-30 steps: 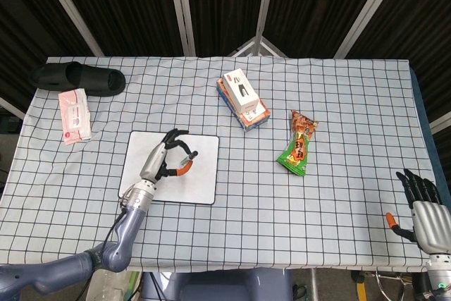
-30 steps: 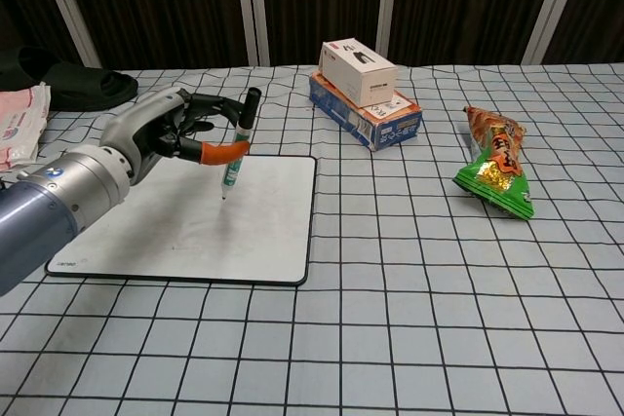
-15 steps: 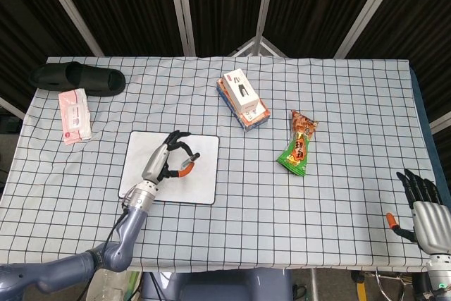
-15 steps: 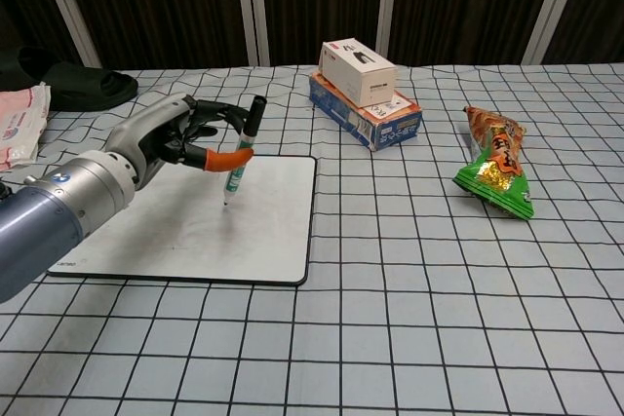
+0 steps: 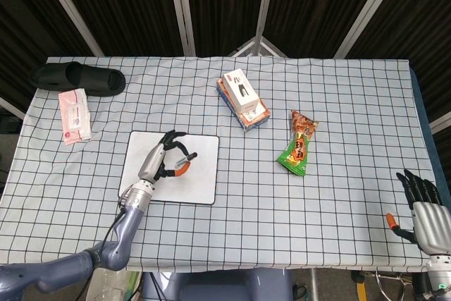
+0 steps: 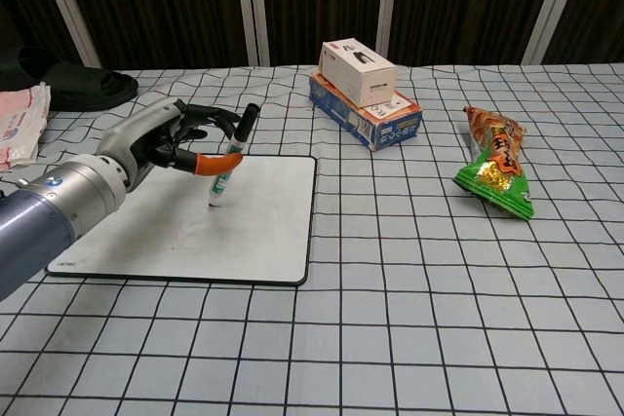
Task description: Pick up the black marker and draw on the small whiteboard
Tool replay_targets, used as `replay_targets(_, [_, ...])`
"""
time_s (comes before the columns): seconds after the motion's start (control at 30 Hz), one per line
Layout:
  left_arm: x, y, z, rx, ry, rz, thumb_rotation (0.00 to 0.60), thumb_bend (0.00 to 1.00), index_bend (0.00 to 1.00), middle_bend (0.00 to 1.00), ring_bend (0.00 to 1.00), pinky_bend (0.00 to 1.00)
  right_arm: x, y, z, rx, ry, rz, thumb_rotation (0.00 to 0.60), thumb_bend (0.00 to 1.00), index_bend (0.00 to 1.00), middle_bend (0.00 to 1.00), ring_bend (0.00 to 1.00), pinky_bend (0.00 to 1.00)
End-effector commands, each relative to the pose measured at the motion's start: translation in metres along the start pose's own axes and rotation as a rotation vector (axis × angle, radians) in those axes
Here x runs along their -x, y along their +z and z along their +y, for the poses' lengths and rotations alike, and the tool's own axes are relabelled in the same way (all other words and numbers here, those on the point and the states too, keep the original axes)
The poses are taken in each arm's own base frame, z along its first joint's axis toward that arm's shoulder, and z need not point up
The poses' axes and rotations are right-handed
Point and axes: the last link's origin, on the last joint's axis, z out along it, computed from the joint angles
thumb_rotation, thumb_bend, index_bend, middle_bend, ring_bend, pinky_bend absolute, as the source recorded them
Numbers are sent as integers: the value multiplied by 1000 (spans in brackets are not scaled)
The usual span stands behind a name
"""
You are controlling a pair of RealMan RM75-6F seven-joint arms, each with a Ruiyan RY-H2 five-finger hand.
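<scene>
Leftward across the whiteboard goes the left hand. It pinches the black marker tip-down, for drawing.

Silver left hand, black fingers, orange thumb tip

black slipper | pink packet | stacked boxes | snack bag
</scene>
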Motion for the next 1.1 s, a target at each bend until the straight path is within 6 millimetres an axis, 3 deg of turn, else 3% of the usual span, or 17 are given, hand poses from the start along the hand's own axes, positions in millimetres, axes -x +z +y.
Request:
replay_targets(0.03, [-4,0,-3,-2,17,7,600,563,704,147,7,13,0,0,0,0,1,-1,600,354,0,0,0,0])
replay_targets(0.33, [-23,3,-15,5,88,55,600,563,706,149,7,13,0,-1,0,1,1,-2,600,354,0,0,0,0])
replay_targets(0.6, [-38,3,-7,28,13,96,600,562,706,149,7,13,0,-1,-1,-1,1,0,600,354,0,0,0,0])
replay_targets(1.1, [-23,-8,1,20,-31,32,600,563,708,154,7,13,0,-2,0,1,-1,2,600,354,0,0,0,0])
